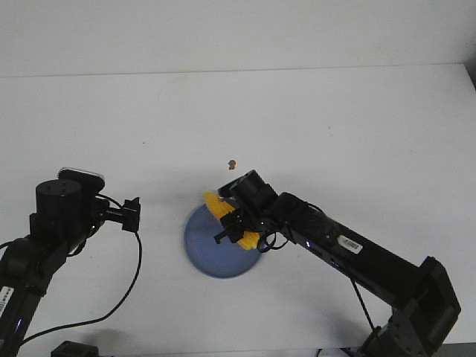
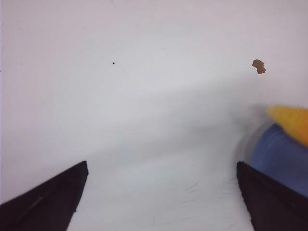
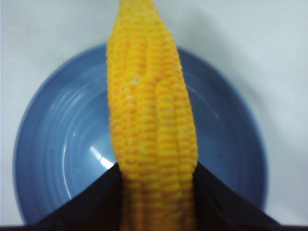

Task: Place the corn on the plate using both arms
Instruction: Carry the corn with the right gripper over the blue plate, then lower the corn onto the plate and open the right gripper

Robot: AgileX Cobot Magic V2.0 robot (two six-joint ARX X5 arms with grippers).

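White table (image 1: 312,126) fills the front view; on it, going from the left, stands the left arm (image 1: 52,223), its left gripper (image 1: 132,214) small and dark in that view, too small there to judge its spread; the left wrist view settles it, the two black fingers (image 2: 45,202) standing wide apart with only bare tabletop between them, gripping nothing; that same view catches the plate's rim and the tapered tip of the corn off to one side, near a tiny brown speck (image 2: 259,66). Further right in the front view lies the blue plate (image 1: 208,249), and over its far right part the corn (image 1: 223,212) is held crosswise by the right gripper (image 1: 236,227), whose arm largely hides the cob; the right wrist view alone shows the cob's bumpy kernels filling the gap between the fingers (image 3: 226,204), both pressed against its sides, the corn above the plate's bowl with its tip reaching past the far rim; whether it touches the plate I cannot tell.
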